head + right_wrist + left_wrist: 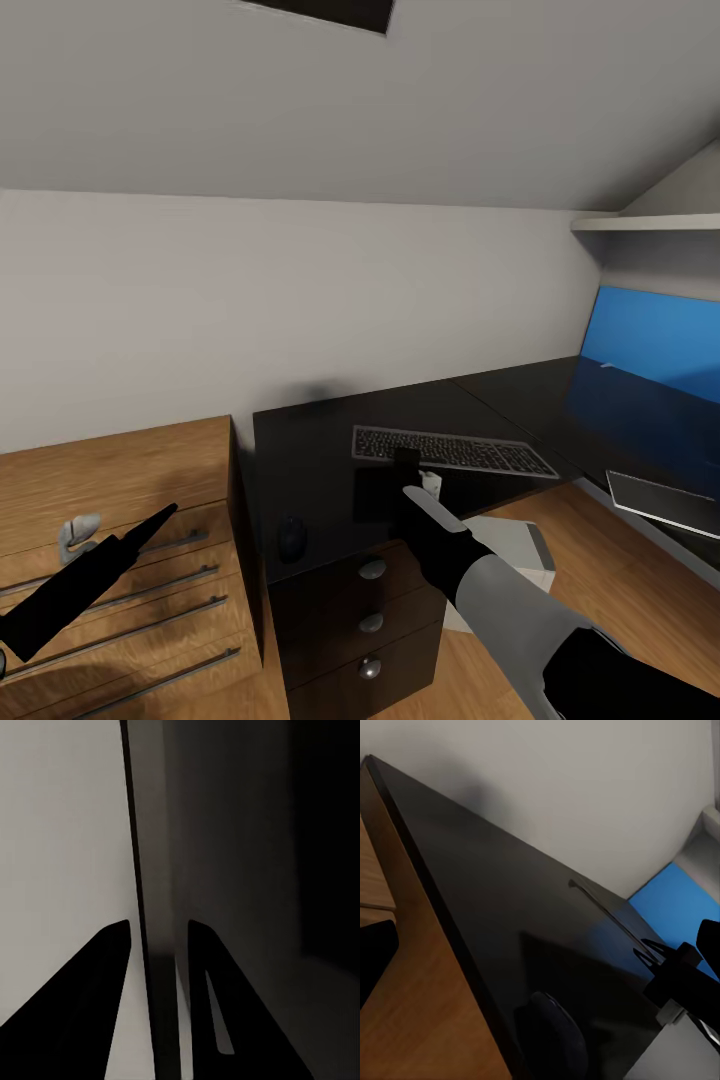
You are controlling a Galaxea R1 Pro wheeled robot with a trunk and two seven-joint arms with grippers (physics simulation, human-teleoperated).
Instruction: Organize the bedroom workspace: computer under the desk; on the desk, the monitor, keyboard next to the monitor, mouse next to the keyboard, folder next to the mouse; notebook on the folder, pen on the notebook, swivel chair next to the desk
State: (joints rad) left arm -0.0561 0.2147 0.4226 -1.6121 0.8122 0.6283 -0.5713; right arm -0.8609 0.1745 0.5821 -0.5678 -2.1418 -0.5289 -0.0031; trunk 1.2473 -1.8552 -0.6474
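At the near edge of the glossy black counter [300, 450], the head view shows the right gripper [408, 478] at the slim grey keyboard, to the right of the small dark rounded mouse [291, 537]. The folder should be laid flat just beside the mouse. Whether the left gripper [150, 525] is open cannot be told. In the left wrist view, the mouse [551, 1035] rests on the counter. In the right wrist view, the fingers [90, 982] stand apart astride a thin edge [154, 907]. The key lettering is too small to read.

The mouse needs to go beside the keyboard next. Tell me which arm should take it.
Left, probably. The left gripper hangs over the dresser, near the desk corner where the mouse lies. The right gripper is busy at the keyboard, its fingers astride a thin edge.
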